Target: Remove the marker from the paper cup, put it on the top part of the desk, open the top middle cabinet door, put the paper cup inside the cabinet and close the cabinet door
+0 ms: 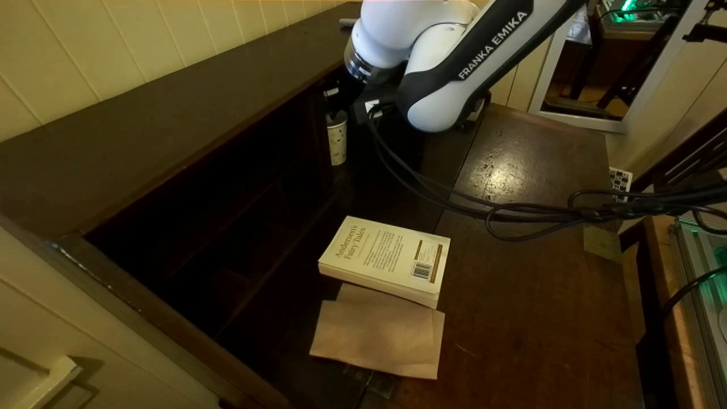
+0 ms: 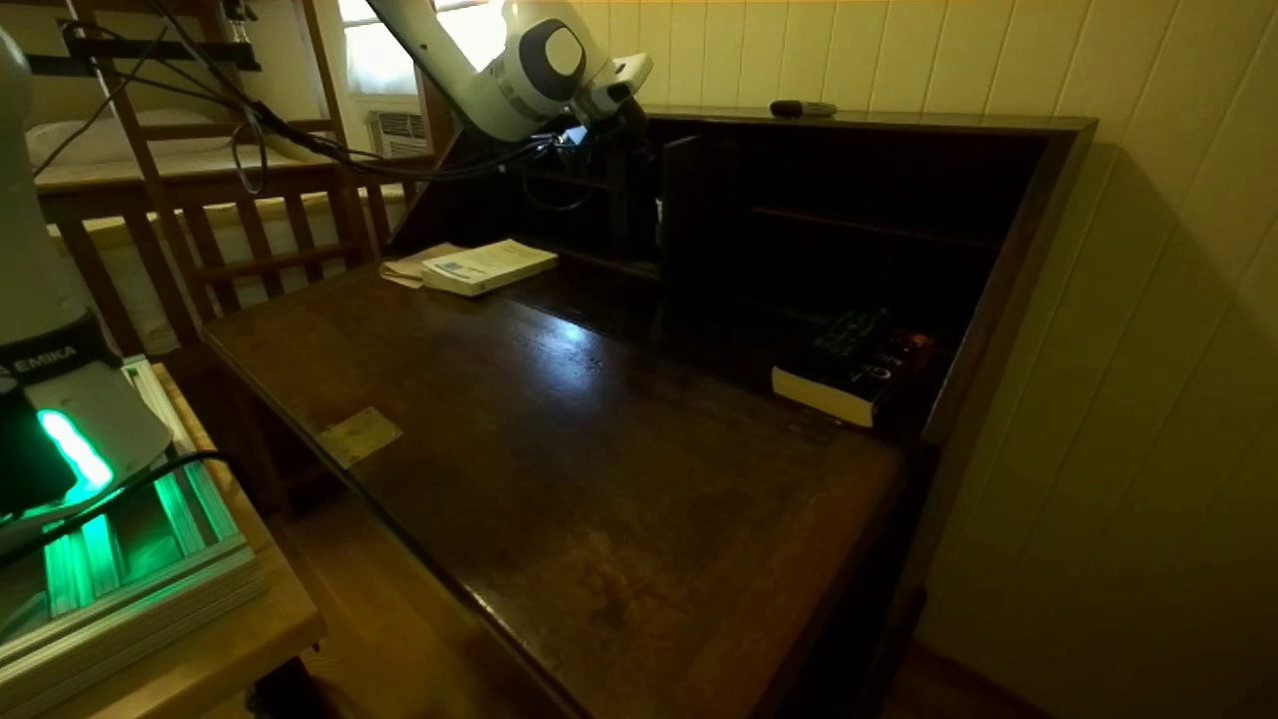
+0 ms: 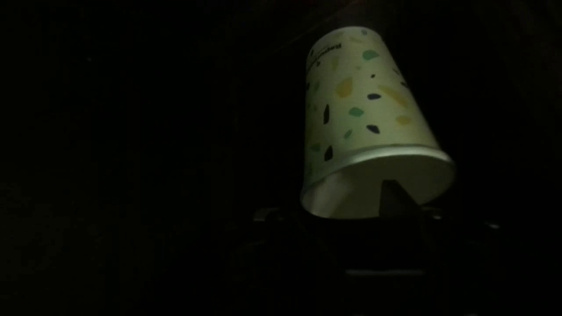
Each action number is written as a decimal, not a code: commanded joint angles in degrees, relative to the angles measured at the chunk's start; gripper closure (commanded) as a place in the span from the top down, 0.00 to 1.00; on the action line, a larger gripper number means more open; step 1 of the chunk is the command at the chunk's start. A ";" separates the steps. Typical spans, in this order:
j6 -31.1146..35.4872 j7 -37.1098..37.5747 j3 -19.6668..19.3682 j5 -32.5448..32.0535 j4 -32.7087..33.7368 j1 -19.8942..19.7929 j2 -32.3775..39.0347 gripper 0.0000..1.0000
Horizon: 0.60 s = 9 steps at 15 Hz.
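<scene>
The paper cup is white and tapered, with its mouth upwards in an exterior view. The wrist view shows its decoration best: scattered patches of yellow, green and a very dark colour, and, close to the base, small dark lettering. The rim is rolled and pale, and the inner wall is plain. The cup is located towards the back of the worktop, directly below the tool; whether its base touches a surface, I cannot tell.

Inside the mouth, the wrist view lets us see a dark finger. The remainder of the tool sinks there into darkness, therefore I cannot tell whether it is clamped on the cup's wall or stands free of it.

The marker, mostly dark with a greyer end, lies on the ledge in both exterior views. In an exterior view there is also a dark door, which stands open, and a thick black book on the worktop. The white book is present in both exterior views, but its title, Andersen's Fairy Tales, is readable in an exterior view only; brown paper lies just beside it.
</scene>
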 commanded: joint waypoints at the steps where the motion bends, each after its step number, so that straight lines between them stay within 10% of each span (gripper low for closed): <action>1: 1.94 -1.14 -2.37 -2.84 -4.40 4.02 -2.94 0.51; 9: 4.14 -1.47 -9.72 -5.79 -10.85 13.12 -6.11 0.52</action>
